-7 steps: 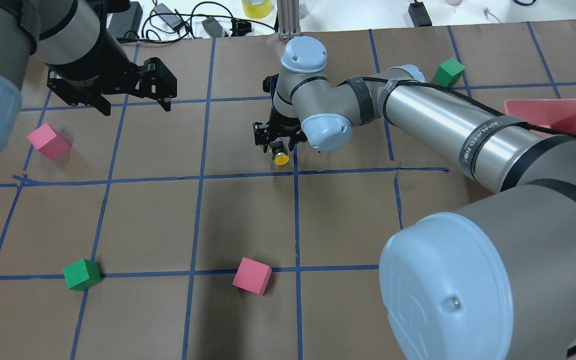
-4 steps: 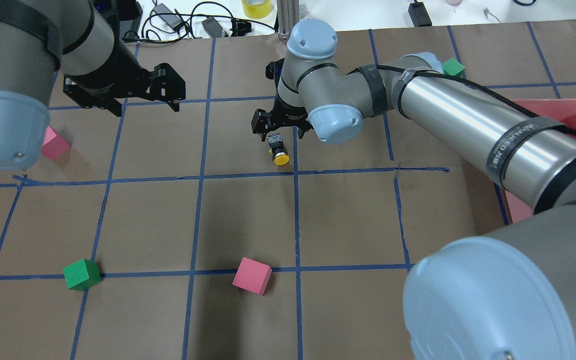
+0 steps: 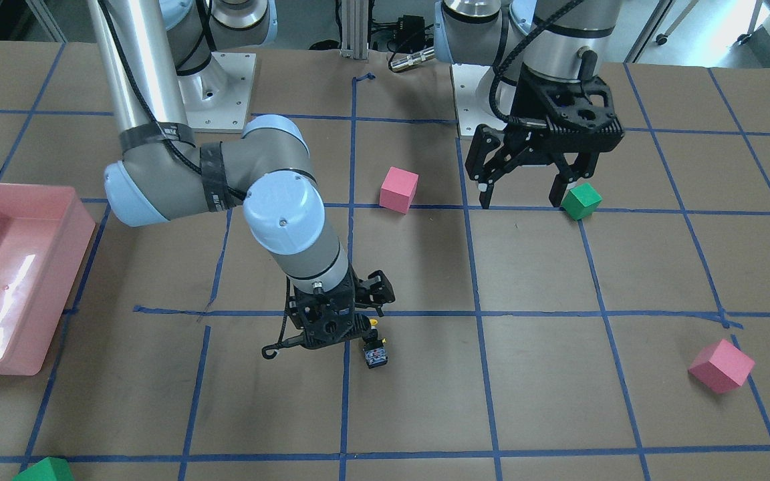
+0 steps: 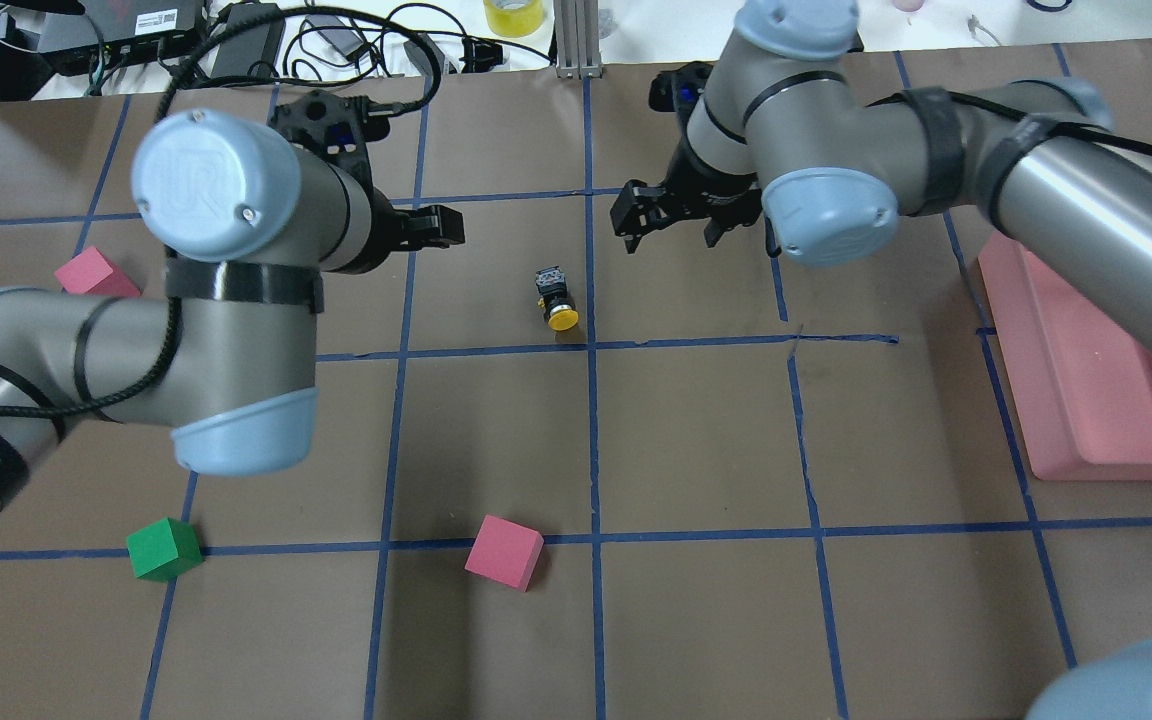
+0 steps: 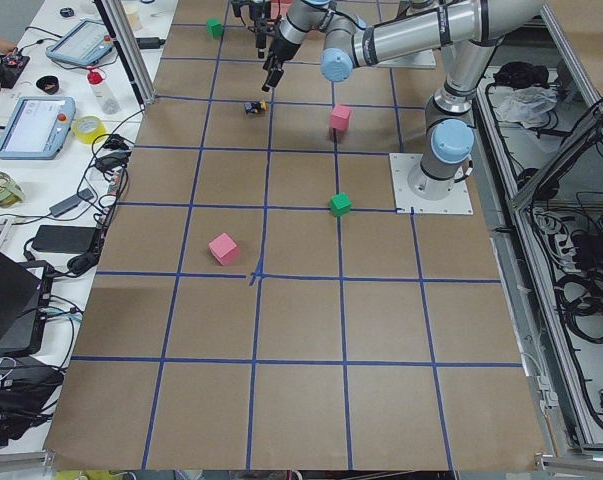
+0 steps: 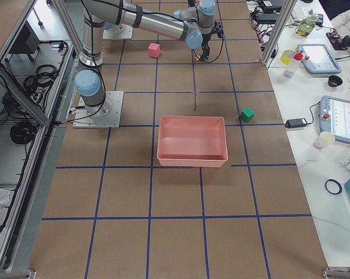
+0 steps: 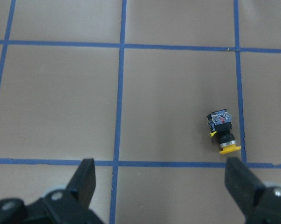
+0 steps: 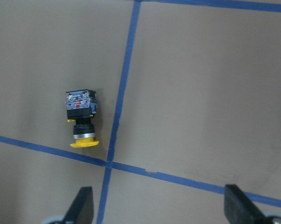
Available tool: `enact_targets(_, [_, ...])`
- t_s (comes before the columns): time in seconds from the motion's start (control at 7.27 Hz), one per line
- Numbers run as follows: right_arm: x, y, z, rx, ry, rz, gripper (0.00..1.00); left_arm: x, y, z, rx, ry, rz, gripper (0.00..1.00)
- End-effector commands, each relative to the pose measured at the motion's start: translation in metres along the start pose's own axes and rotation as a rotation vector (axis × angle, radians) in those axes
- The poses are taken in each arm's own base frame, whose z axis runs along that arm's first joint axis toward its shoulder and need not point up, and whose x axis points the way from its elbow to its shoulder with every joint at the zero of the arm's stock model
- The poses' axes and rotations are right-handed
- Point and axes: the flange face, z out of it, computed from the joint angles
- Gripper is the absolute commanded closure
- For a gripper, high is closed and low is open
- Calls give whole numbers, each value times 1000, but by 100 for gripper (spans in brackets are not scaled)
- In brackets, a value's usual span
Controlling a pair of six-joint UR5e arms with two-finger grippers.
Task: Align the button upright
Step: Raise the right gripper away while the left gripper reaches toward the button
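The button (image 4: 556,298) lies on its side on the brown paper beside a blue tape line, with its yellow cap toward the robot. It also shows in the front view (image 3: 375,353), left wrist view (image 7: 222,130) and right wrist view (image 8: 82,119). My right gripper (image 4: 674,235) is open and empty, beyond the button and to its right; in its wrist view (image 8: 159,193) the button lies ahead and left of the finger gap. My left gripper (image 7: 161,168) is open and empty, left of the button. In the overhead view only one of its fingers (image 4: 433,224) shows.
Pink cubes (image 4: 504,551) (image 4: 91,272) and a green cube (image 4: 164,549) sit on the near and left parts of the table. A pink bin (image 4: 1086,380) stands at the right. Another green cube (image 6: 246,114) lies beyond the bin. Cables and devices line the far edge.
My right gripper has pulled back from the button, away and to the right. My left arm has swung in toward the middle. The button has stayed on its side.
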Motion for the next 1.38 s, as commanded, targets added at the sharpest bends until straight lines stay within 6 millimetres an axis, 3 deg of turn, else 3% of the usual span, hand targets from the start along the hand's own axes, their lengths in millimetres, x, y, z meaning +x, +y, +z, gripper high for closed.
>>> enact_targets(0.0, [44,39,-85,-55,108,-98,0,26,37,47,78,-34,-43,0])
enact_targets(0.14, [50,56,-103,-108,181,-153,0,49,55,71,80,-40,-125,8])
enact_targets(0.28, [51,59,-104,-134,174,-156,0,62,60,89,82,-25,-139,9])
enact_targets(0.41, [46,63,-117,-123,168,-151,0,73,53,107,77,-22,-139,9])
enact_targets(0.69, [33,63,-135,-119,126,-129,0,115,52,129,87,-20,-208,9])
enact_targets(0.96, [35,58,-138,-99,99,-71,0,129,69,155,69,-34,-179,9])
enact_targets(1.24, [34,66,-153,-79,119,78,0,133,58,167,103,-57,-182,8])
